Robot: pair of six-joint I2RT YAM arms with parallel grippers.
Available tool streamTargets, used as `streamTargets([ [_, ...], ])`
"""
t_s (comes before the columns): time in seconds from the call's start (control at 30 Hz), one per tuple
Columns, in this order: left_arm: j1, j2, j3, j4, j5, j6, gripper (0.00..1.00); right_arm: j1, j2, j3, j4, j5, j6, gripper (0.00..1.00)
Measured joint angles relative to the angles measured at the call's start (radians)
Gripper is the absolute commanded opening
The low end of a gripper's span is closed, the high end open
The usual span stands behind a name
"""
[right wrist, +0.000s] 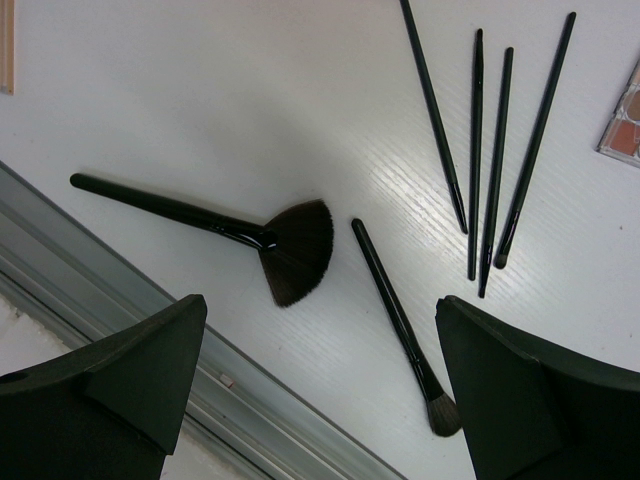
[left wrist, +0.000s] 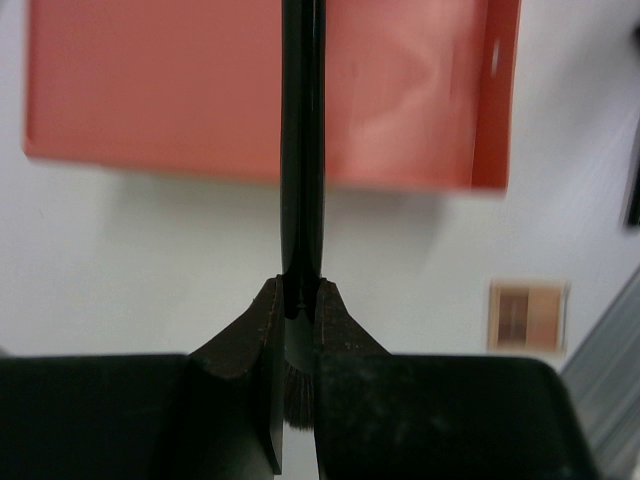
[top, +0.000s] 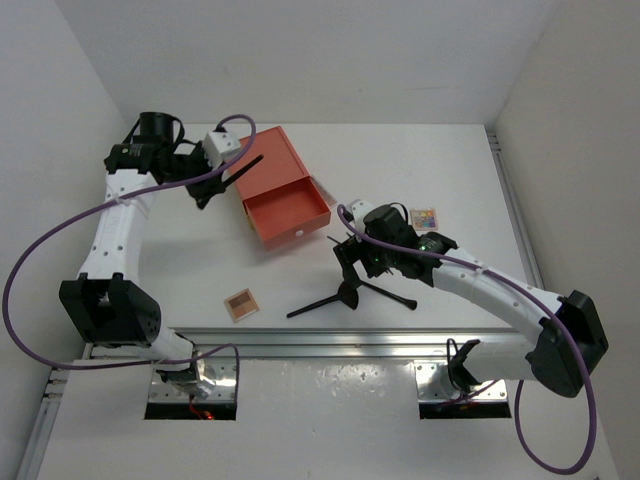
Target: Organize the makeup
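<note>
Left arm [top: 120, 220]: stretched toward the far-left of the table [top: 400, 160]; the left gripper [left wrist: 300, 305] pinches a thin black brush [left wrist: 302, 150] near its bristles, handle pointing toward the orange-red drawer box [left wrist: 150, 90].
Right arm [top: 480, 285]: bent low mid-table; the right gripper [right wrist: 320, 310] is spread wide above the fan brush [right wrist: 290, 245], a second brush [right wrist: 400, 320] and four thin sticks [right wrist: 480, 150].
Palettes: the tan palette [top: 239, 303] lies near the front edge; the multicoloured palette [top: 424, 217] lies beside the right arm.

free: table [top: 190, 260] left of drawer box [top: 285, 205] | blocked: brushes [top: 320, 303] scattered near front centre
</note>
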Motion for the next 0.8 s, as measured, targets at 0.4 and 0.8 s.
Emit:
streamTargets([
  [0.4, -0.291, 0.121, -0.113, 0.527, 0.004, -0.643, 0.0, -0.003, -0.001, 0.0, -0.003, 0.004, 0.015, 0.97],
  [0.8, -0.311, 0.15, -0.256, 0.609, -0.125, -0.738, 0.36, -0.003, -0.018, 0.0, -0.021, 0.016, 0.026, 0.98],
])
